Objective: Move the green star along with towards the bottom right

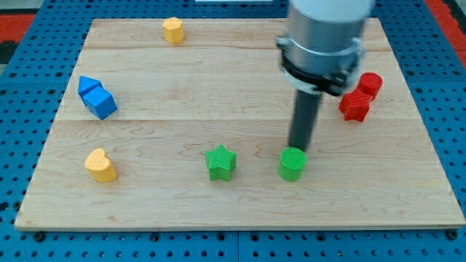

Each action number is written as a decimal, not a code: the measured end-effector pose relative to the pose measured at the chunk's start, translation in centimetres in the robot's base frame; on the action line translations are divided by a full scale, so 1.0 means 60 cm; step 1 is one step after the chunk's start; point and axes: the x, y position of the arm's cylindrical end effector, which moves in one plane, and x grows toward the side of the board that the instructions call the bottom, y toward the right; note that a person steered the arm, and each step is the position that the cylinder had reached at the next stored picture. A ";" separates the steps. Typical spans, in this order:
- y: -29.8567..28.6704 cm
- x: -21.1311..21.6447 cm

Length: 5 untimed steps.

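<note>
The green star [220, 161] lies on the wooden board [182, 211] near the view's bottom, a little left of centre. A green cylinder [293, 164] stands to its right. My tip [298, 149] is at the top edge of the green cylinder, touching or nearly touching it, and well to the right of the star. The rod rises from there to the grey arm at the view's top.
A yellow heart [100, 165] lies at the lower left. Two blue blocks [97, 97] sit together at the left. A yellow block [173, 30] is at the top. A red star [355, 106] and a red cylinder [370, 84] sit at the right.
</note>
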 end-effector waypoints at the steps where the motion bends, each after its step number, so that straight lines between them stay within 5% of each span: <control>1: -0.018 0.018; 3: -0.099 -0.044; 5: -0.249 -0.027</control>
